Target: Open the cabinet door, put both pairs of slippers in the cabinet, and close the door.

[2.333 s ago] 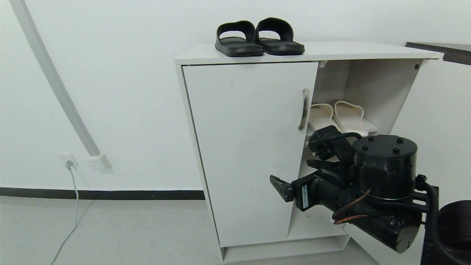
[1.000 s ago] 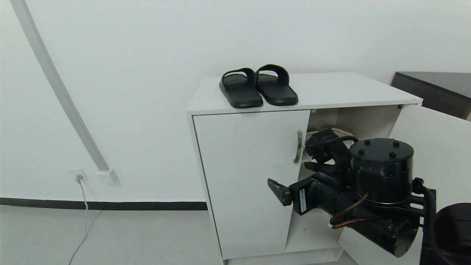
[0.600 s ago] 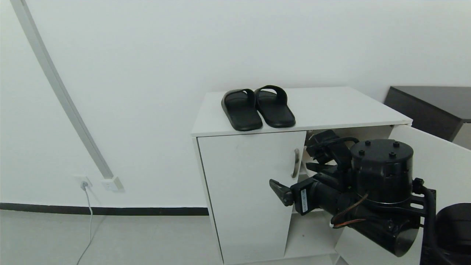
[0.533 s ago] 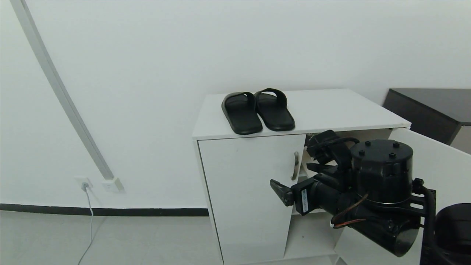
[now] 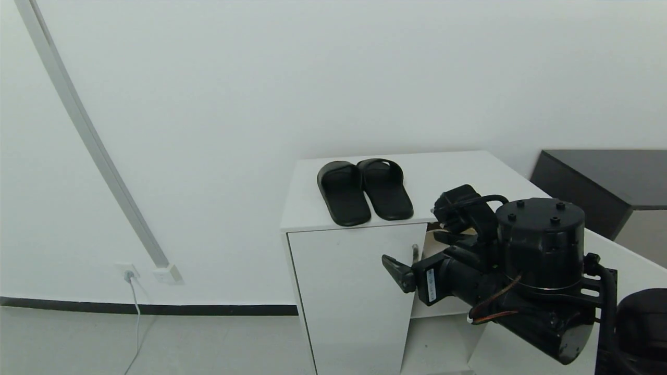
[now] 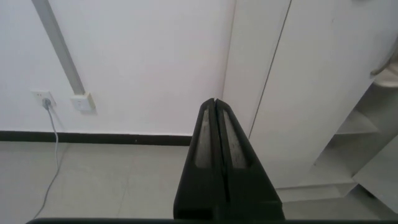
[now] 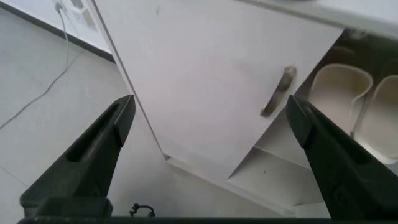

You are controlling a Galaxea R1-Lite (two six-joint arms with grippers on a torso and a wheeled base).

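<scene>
Black slippers [image 5: 365, 191], one pair set side by side, rest on the flat white top of the cabinet [image 5: 354, 297], a little right of centre in the head view. White paint covers the cabinet's left door, which is shut, with a slim metal handle [image 5: 415, 252] at its inner edge. Its right door [image 5: 638, 263] stands swung open at the right edge of the frame. The right wrist view looks into the open half, where a cream pair of slippers [image 7: 333, 93] lies on an inner shelf beside that handle. The right arm [image 5: 521, 271] fills the lower right of the head view, in front of the open compartment. The right pincer [image 7: 208, 143] is spread wide with nothing between its fingers, facing the shut door. The left pincer [image 6: 216, 143] has its two fingers pressed flat together, gripping nothing, and points toward the cabinet's left side and the pale floor. A grey strip [image 5: 88, 135] slants down the white wall at upper left to a wall socket [image 5: 127, 272] with a cable. A dark surface [image 5: 604, 177] sits at the far right.
</scene>
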